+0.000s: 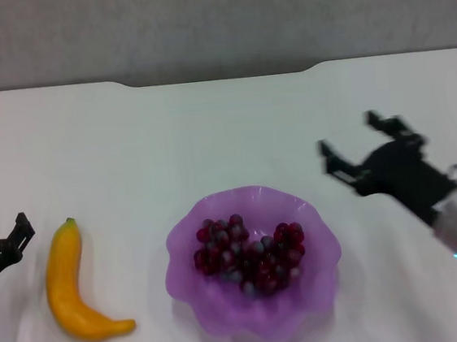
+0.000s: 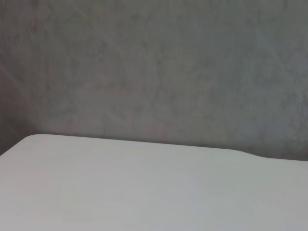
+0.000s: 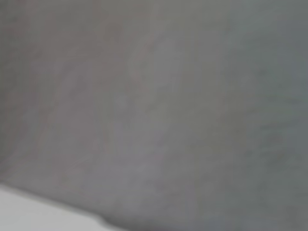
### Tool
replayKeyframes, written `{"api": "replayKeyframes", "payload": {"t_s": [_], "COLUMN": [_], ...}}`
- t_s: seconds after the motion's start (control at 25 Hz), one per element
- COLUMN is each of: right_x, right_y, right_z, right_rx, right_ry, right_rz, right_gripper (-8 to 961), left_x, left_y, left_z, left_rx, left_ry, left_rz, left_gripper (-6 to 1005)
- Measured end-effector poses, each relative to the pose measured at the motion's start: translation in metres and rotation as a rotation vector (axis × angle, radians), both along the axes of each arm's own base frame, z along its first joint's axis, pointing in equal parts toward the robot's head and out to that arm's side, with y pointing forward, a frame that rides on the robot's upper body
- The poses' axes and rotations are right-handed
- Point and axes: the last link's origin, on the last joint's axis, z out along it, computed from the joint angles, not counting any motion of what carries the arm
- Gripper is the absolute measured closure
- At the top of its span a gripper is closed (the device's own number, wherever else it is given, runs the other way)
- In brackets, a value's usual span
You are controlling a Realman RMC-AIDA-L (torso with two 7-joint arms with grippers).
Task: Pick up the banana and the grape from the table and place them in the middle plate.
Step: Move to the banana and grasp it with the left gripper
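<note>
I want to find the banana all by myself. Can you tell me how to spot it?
Start at the purple wavy plate in the middle of the white table, the one with dark red grapes inside. Look to the robot's left of it, where something lies flat on the table between the plate and the left tool. That is the banana: the only yellow thing there, long and curved with a small green tip.

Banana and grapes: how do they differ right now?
The banana is one smooth, curved yellow piece; the grape is a bunch of many small dark red and purple balls. The banana lies on the bare table, left of the middle plate; the grape sits inside that plate. Neither is held by a hand.
</note>
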Motion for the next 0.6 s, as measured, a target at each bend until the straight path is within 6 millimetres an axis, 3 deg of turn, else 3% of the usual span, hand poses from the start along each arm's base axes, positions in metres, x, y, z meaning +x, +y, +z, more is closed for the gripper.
{"api": "replayKeyframes", "payload": {"t_s": [0.32,0.6], "right_x": [0.065,0.080], "right_y": [-0.005,-0.002], "right_z": [0.027,0.022], "right_rx": [0.088,0.036], "right_ry": [0.102,0.004], "right_rz": [-0.093,-0.113], "right_gripper": [73,73], "left_x": [0.008,0.036], "left_y": [0.005,0.013], "left_z": [-0.002,-0.012], "left_rx": [0.007,-0.008], "left_ry": [-0.024,-0.090], "left_rz": [-0.025,-0.112], "left_gripper": [108,109]}}
